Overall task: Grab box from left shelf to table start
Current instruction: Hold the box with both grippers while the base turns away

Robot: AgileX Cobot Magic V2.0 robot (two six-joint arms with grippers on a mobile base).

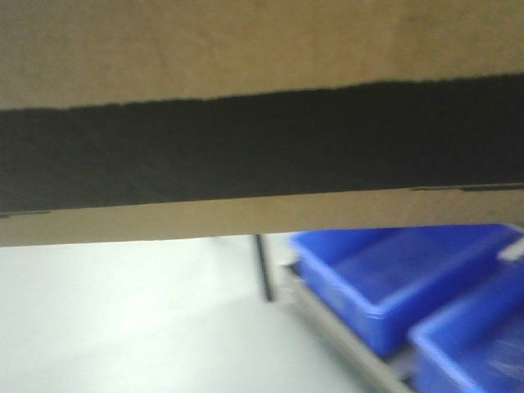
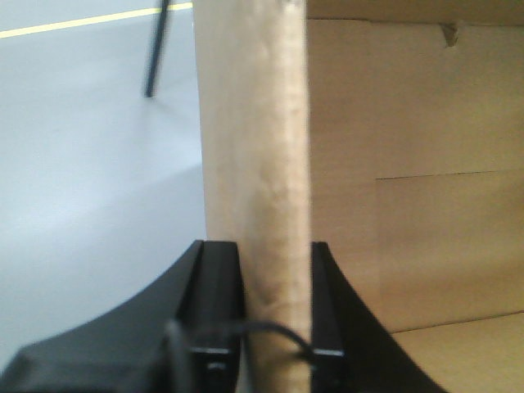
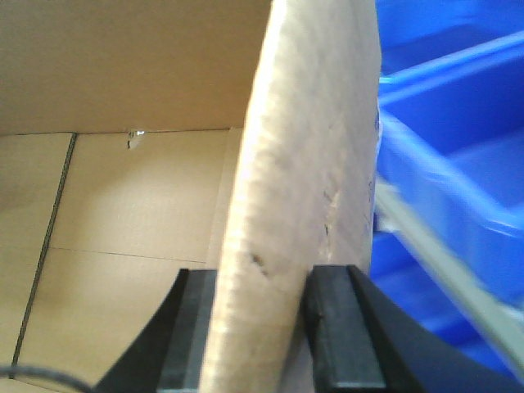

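The box [image 1: 262, 41] hangs close before the front camera, its long axis running 9 to 3 o'clock. Blue bins [image 1: 385, 286] sit below it at 4 o'clock and a pale surface [image 1: 123, 327] at 7 o'clock. The box spans both arms, neither nearer, with an upright side wall rising toward 12 o'clock from each wrist; the left gripper [image 2: 274, 270] is narrowed tight onto one wall, a finger on each face, and the right gripper [image 3: 266, 299] pinches the opposite wall likewise.

We see two blue plastic bins [image 1: 385, 282] side by side on a grey rack [image 1: 336, 327]. A thin dark leg [image 1: 264, 266] stands just left of them. We also spot a yellow floor line [image 2: 82, 23].
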